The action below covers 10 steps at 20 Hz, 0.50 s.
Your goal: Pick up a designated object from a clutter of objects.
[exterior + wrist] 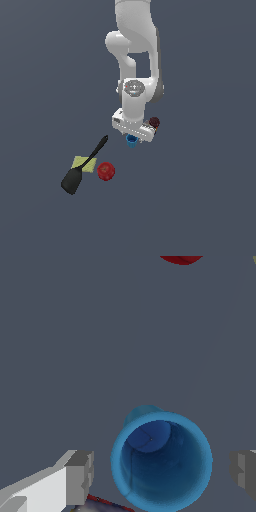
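Exterior high, distant; wrist close above blue cup point(161, 461).

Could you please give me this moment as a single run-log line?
phase: pre-grasp | target: blue cup, upright, between fingers | gripper: open, no contact visible | red round object: apart

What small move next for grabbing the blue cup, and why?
Probably lower the open gripper further over the cup before closing. In the wrist view the blue cup stands open-side up between the two fingers, with a gap on either side, so the fingers can go down around it.
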{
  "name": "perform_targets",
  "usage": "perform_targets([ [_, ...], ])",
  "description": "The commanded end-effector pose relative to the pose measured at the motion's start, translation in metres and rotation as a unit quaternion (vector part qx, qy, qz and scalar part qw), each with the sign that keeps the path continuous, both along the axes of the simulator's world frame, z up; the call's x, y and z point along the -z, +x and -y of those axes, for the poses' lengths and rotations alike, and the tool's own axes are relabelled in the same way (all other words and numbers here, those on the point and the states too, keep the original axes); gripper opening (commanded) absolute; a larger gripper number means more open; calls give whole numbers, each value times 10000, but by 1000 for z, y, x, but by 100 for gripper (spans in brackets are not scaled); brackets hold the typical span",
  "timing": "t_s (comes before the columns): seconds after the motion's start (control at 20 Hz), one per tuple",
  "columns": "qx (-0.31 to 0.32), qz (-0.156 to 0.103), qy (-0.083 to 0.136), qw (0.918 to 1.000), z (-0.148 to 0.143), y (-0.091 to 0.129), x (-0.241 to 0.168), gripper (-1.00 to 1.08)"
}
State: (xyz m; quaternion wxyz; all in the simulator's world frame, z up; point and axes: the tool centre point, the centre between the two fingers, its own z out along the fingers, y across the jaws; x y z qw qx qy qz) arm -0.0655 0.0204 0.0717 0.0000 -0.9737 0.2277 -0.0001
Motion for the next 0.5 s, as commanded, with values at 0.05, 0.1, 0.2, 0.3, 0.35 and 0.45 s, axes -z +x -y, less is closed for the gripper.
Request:
perform_targets([
  [0.05,6,-2,0,10000,0,-1,16,100],
  [0.1,6,-2,0,10000,0,-1,20,100],
  [0.2,6,-2,0,10000,0,-1,26,100],
  [0.3,9,-1,0,10000,0,-1,29,100],
  [0.35,9,-1,0,10000,0,-1,31,100],
  [0.45,9,-1,0,10000,0,-1,32,100],
])
